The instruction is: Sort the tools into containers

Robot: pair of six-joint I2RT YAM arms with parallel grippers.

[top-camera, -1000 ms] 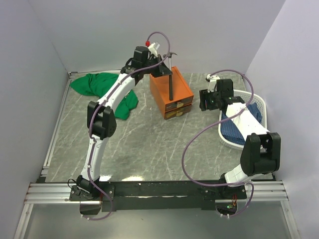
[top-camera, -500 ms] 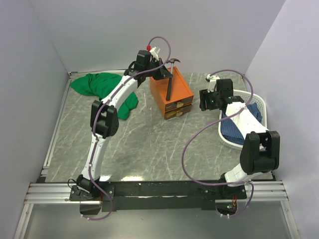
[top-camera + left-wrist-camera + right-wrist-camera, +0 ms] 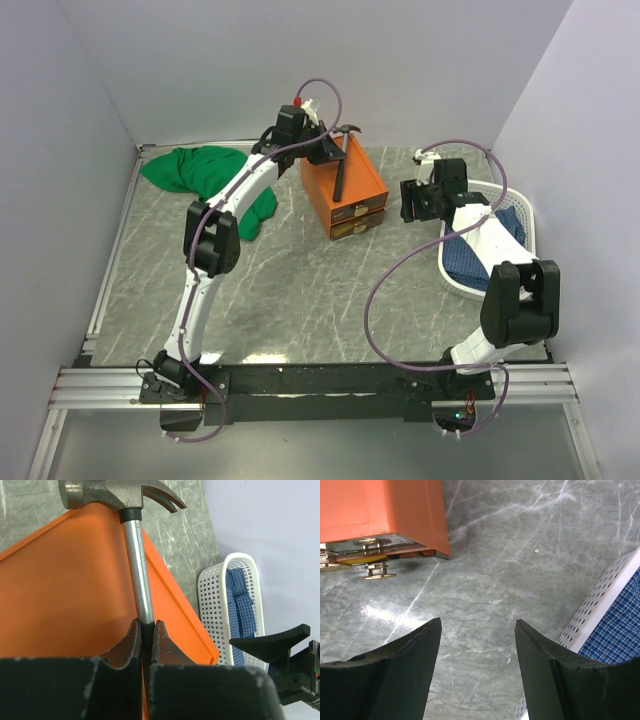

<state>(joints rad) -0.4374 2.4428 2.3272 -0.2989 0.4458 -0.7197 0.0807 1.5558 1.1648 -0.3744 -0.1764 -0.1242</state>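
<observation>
Hammer shaft pinched tight in left gripper; right gripper gapes wide, empty.

The hammer has its head clipped by the left wrist view's top edge, and its lower handle is hidden behind the left gripper. From above, the drawers are too small to show contents. The white basket runs off the right wrist view.
</observation>
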